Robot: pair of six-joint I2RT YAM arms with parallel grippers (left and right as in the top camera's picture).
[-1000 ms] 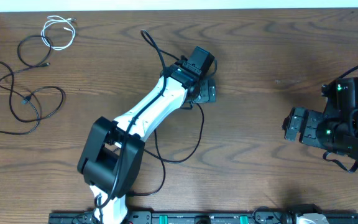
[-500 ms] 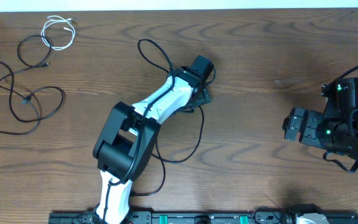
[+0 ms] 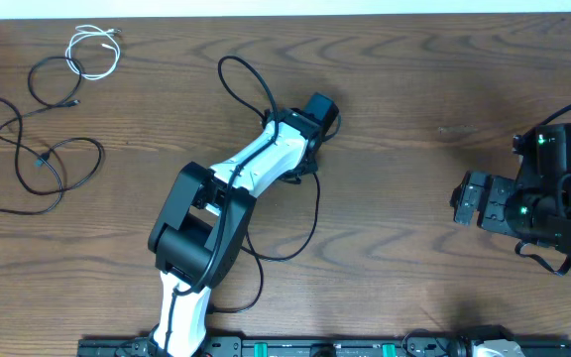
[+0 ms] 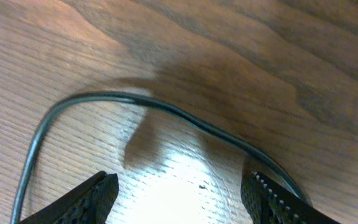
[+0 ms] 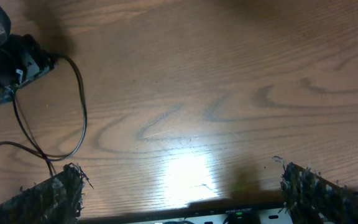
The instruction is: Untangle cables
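- The left hand (image 4: 180, 188) is low over the middle of the wooden surface (image 3: 414, 79), its two fingers set apart with only bare wood in the gap; it has hold of nothing.
- A thin black cable (image 4: 166, 111) lies flat on the surface just ahead of those fingers. It arcs across the left wrist view from the lower left to the lower right, where it passes close by one fingertip; whether it touches there I cannot tell.
- From overhead, this cable makes a small loop beyond the left arm, disappears under it, and trails in a wider curve back toward the robot's base.
- The right hand (image 5: 185, 186) is at the far right, well apart from every cable, its fingers spread wide and holding nothing.
- More black cables (image 3: 43, 159) lie in loose loops at the far left corner, with a short white cable (image 3: 92, 50) coiled just beside them, all far from both hands.
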